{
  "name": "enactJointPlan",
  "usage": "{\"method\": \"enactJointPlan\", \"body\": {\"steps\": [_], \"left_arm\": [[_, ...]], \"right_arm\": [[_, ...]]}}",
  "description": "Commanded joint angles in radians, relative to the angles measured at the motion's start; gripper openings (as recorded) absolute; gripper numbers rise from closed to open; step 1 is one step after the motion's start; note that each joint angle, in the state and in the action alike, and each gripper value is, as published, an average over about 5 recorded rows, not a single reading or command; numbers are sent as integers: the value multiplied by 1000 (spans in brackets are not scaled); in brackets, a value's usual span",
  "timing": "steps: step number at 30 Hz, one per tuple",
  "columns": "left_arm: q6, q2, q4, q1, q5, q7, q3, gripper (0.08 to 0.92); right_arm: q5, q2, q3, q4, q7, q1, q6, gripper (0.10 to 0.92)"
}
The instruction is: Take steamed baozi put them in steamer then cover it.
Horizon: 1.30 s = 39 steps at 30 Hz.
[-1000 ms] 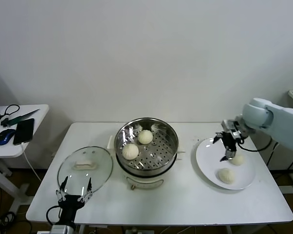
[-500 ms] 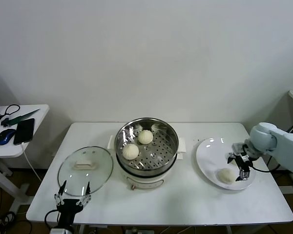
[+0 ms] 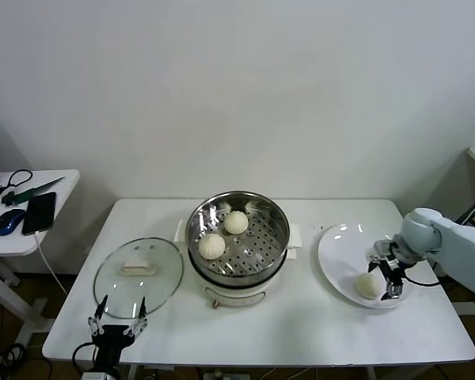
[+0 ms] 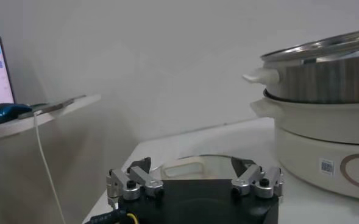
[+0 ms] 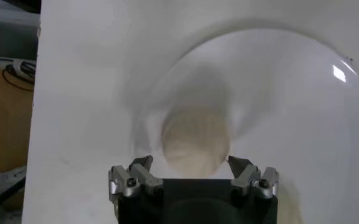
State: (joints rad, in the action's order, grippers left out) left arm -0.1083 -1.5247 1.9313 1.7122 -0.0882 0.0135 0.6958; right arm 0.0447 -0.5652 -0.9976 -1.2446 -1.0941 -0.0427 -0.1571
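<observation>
Your right gripper hangs over the white plate with its jaws spread wide on either side of a baozi, not closed on it. Two more baozi lie on the perforated tray inside the steamer, whose glass lid rests beside it on the table. Your left gripper waits wide open at the table's near edge, just before the lid.

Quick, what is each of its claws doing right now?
Left gripper: open, holding nothing, parked beside the glass lid.
Right gripper: open over a baozi on the plate, not gripping it.
</observation>
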Motion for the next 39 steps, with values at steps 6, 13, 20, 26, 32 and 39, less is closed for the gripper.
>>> {"method": "enactJointPlan", "body": {"steps": [6, 13, 20, 26, 32, 39], "left_arm": [[-2, 1, -4, 0, -2, 0, 2, 823], [-2, 1, -6, 0, -3, 0, 3, 823], [-3, 1, -7, 0, -2, 0, 2, 823], [-5, 0, -5, 3, 0, 0, 2, 823], [-5, 1, 1, 4, 1, 0, 1, 823], [-4, -3, 1, 11, -2, 1, -10, 823]], "right_arm": [[12, -41, -3, 28, -3, 8, 8, 823], [5, -42, -19, 32, -10, -8, 18, 781], [3, -39, -27, 38, -16, -20, 37, 728], [8, -37, -34, 45, -29, -71, 117, 720], [38, -51, -185, 27, -77, -345, 303, 718], [60, -158, -392, -18, -122, -704, 513, 721]]}}
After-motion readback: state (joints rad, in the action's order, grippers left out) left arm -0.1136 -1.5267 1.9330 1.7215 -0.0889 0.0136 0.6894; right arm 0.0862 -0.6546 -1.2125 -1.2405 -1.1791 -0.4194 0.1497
